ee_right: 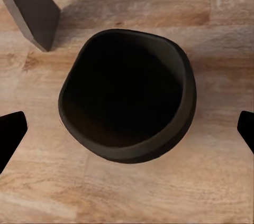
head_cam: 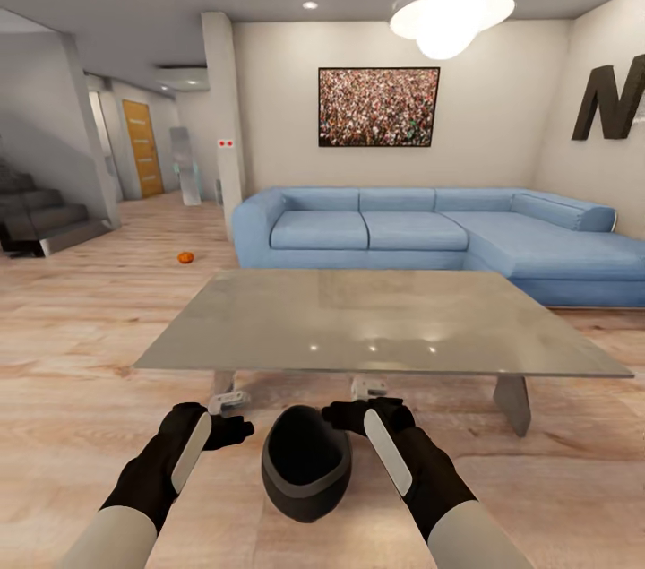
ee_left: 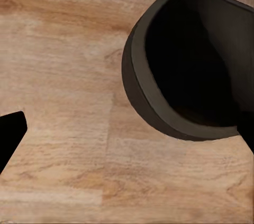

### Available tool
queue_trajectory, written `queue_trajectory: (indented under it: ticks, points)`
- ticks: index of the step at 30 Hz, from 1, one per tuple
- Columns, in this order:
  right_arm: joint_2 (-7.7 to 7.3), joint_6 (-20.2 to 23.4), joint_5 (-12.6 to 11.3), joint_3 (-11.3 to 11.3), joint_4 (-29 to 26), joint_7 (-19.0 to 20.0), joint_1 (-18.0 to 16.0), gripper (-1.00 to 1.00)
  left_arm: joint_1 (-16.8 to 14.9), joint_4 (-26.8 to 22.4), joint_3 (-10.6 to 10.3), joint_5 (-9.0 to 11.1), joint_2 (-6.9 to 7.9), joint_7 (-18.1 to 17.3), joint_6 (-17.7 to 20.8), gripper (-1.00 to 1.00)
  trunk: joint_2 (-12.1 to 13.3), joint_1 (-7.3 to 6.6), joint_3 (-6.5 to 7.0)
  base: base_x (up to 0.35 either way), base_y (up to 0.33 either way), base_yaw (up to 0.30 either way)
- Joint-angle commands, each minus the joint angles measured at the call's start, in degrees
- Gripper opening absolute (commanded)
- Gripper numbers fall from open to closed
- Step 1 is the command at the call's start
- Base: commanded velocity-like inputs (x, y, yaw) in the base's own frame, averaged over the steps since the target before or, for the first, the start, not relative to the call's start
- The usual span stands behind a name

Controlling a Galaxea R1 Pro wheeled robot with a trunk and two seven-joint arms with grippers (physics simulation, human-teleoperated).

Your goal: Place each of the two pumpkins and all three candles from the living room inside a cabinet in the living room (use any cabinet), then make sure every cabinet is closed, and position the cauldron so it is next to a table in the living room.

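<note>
Here the room is dominated by a blue sofa (head_cam: 430, 233) along the far wall, and in front of it a low grey table (head_cam: 385, 318) is set on the wooden floor (head_cam: 81, 372). The cauldron (head_cam: 305, 461) is found on the floor just beside the table's near edge, mouth up, which suits the requirement that it be next to a table. It is flanked by the left gripper (head_cam: 226, 412) and the right gripper (head_cam: 358, 401), each held close above it; the fingers (ee_right: 11, 131) of both are spread apart and nothing is clamped, so the cauldron is judged to be resting freely. One pumpkin (head_cam: 185, 258) is left on the floor well apart, beyond the table, not yet stowed in a cabinet.
</note>
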Motion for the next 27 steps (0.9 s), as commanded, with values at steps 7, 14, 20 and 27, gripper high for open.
queue_trajectory:
  ticks: [7,14,20,27]
  points:
    - [0.00,0.1,-0.6,0.3,0.0,-0.5,0.0,1.00,0.0,-0.1,-0.1,0.6,-0.08,0.6,0.2,1.00,2.8,-1.59,1.20,-0.326,0.000,0.242]
    - [0.00,0.1,-0.6,0.4,0.0,-0.5,0.0,1.00,0.0,-0.1,0.0,0.6,-0.08,0.6,0.2,1.00,5.6,-3.13,2.45,-0.192,0.000,0.288]
    - [0.00,0.1,-0.6,0.5,0.0,-0.5,0.0,1.00,0.0,-0.1,0.0,0.6,-0.08,0.6,0.2,1.00,8.0,-4.45,3.53,-0.013,0.000,0.288]
    - [0.00,0.1,-0.6,0.5,0.0,-0.6,0.0,1.00,0.0,-0.1,0.0,0.6,-0.08,0.6,0.2,1.00,10.8,-5.98,4.79,-0.001,0.000,0.288]
